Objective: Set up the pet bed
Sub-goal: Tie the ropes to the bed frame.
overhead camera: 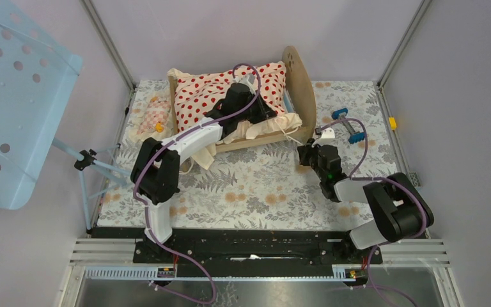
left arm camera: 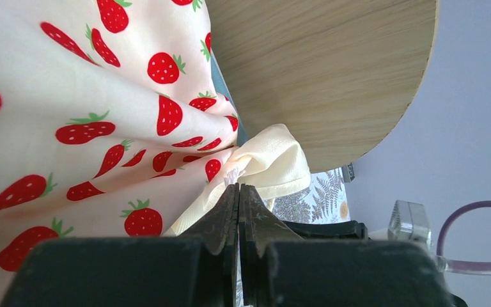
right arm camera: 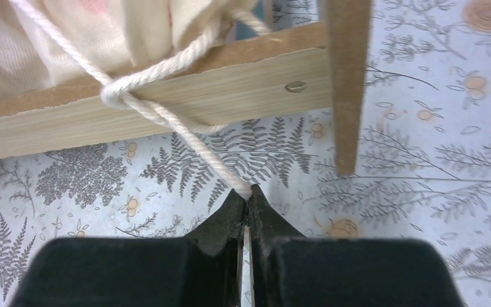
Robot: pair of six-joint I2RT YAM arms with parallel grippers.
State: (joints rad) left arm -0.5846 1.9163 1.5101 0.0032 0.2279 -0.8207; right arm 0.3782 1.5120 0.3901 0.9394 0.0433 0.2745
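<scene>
The pet bed (overhead camera: 302,96) stands at the back of the table, its rounded wooden headboard (left arm camera: 319,70) to the right. A cream blanket with red strawberries (overhead camera: 211,89) lies bunched over it, and only a teal sliver of the mattress (left arm camera: 219,77) shows. My left gripper (left arm camera: 238,187) reaches over the bed, shut on one end of a white cord near the headboard. My right gripper (right arm camera: 247,192) is low at the bed's front right corner, shut on the same cord (right arm camera: 192,137), which is knotted against the wooden side rail (right arm camera: 230,89).
A small pink checked pillow (overhead camera: 150,118) lies on the fern-patterned tablecloth (overhead camera: 262,192) left of the bed. A toy dumbbell with blue ends lies right of the headboard. A blue perforated stand (overhead camera: 13,109) leans in at the far left.
</scene>
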